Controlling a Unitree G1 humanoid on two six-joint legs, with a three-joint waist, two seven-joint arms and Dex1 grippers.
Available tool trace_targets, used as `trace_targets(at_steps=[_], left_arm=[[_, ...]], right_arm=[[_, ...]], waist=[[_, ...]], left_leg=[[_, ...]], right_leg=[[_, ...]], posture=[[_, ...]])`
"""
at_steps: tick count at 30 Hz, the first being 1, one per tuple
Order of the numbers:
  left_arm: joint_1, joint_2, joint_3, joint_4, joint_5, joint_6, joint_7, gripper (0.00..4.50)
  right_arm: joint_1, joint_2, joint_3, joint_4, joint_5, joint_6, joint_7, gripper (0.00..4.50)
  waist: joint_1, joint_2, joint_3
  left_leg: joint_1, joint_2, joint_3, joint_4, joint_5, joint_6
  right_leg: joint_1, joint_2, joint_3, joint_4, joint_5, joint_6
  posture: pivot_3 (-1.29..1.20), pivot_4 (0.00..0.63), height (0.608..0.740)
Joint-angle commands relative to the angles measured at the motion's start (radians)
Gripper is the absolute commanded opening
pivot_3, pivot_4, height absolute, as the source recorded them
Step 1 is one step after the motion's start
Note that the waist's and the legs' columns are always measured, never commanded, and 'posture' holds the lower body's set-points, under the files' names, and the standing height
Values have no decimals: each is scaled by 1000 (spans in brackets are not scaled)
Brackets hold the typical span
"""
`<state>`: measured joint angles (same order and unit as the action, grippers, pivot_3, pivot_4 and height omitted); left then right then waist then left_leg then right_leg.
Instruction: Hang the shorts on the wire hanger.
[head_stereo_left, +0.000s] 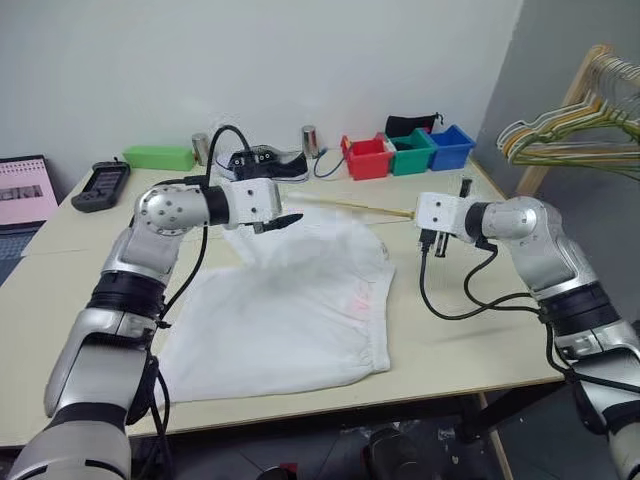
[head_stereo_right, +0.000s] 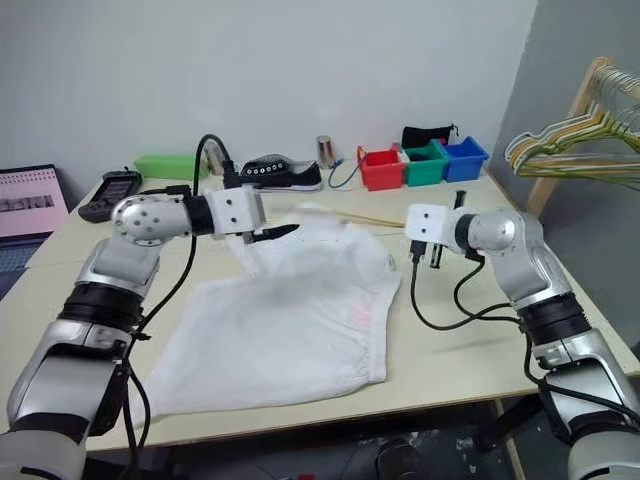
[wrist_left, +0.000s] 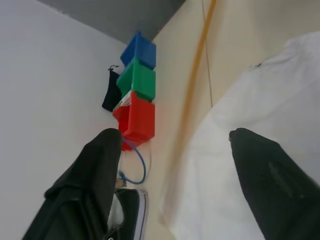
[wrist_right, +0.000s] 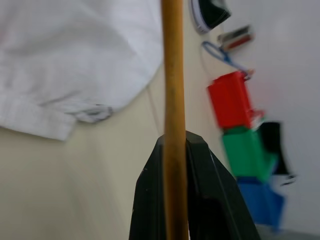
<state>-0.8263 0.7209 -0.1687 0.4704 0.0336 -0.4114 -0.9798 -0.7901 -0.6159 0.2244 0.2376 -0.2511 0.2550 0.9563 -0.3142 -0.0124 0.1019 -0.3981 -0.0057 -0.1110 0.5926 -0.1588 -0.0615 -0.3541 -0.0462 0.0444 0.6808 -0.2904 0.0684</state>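
The shorts (head_stereo_left: 290, 310) lie flat beneath the spread-apart left pincer (head_stereo_left: 287, 219) — right pincer (wrist_right: 175, 150) clamps the wire hanger (head_stereo_left: 350, 205).

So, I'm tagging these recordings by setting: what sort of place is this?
Probably an indoor lab or workroom: a plain table against a bare wall, holding small coloured bins, with a laptop and a wooden rack of hangers alongside.

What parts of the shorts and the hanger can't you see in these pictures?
- The wire hanger: its hook is cut off by the right wrist view's edge.
- The right gripper: shut on the hanger, hiding the wire behind its fingers.
- The shorts: partly hidden behind the open left gripper.
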Motion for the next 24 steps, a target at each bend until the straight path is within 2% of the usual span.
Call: trace_targets(at_steps=[1, 4, 6, 10, 13, 17, 19, 24], left_arm=[[60, 18, 76, -165, -133, 172, -41, 4486], [156, 28, 139, -322, -236, 348, -34, 4486], [292, 39, 200, -458, -305, 479, 0, 4486], [502, 35, 256, -730, -398, 684, 69, 4486], [677, 17, 261, -923, -443, 783, 125, 4486], [812, -12, 225, -1035, -405, 794, 183, 4486], [868, -32, 208, -1080, -399, 804, 213, 4486], [917, -28, 196, -1119, -367, 802, 238, 4486]], right_arm=[[3, -33, -73, -22, 100, 177, 79, 0], [50, -93, -75, -45, 181, 307, 199, 0], [96, -151, -84, -83, 271, 512, 295, 0], [196, -284, -86, -194, 439, 809, 427, 0], [300, -401, -125, -295, 653, 1130, 525, 0], [454, -467, -208, -387, 832, 1332, 521, 0], [583, -481, -267, -432, 889, 1358, 491, 0], [854, -450, -474, -439, 977, 1359, 383, 0]], waist=[[4, 0, 0], [8, 0, 0], [9, 1, -1], [12, 2, -1], [17, 1, -1], [32, -1, 0], [41, -3, 1], [63, -7, 4]], left_leg=[[0, 0, 0, 0, 0, 0], [0, 0, -1, 0, 0, 0], [0, 0, -1, 0, 0, 0], [0, 0, -1, 0, 0, 0], [0, 0, -1, 0, 0, 0], [1, 1, 1, 0, -1, -1], [2, 2, 2, 0, -5, -7], [-1, 0, 7, 5, -6, -7]], right_leg=[[0, 0, 0, 0, 0, 0], [0, 0, 0, 0, 0, 0], [0, 0, -1, 0, 0, 0], [0, 0, 0, 0, -2, 0], [0, 0, 0, 0, -2, -1], [2, -1, -1, 0, -7, -8], [2, -1, -2, -1, -7, -9], [-4, -9, -5, -7, -8, -10]], posture=[[-243, 25, 740], [-239, 27, 740], [-235, 26, 740], [-226, 30, 740], [-210, 33, 740], [-190, 41, 740], [-186, 49, 740], [-193, 59, 740]])
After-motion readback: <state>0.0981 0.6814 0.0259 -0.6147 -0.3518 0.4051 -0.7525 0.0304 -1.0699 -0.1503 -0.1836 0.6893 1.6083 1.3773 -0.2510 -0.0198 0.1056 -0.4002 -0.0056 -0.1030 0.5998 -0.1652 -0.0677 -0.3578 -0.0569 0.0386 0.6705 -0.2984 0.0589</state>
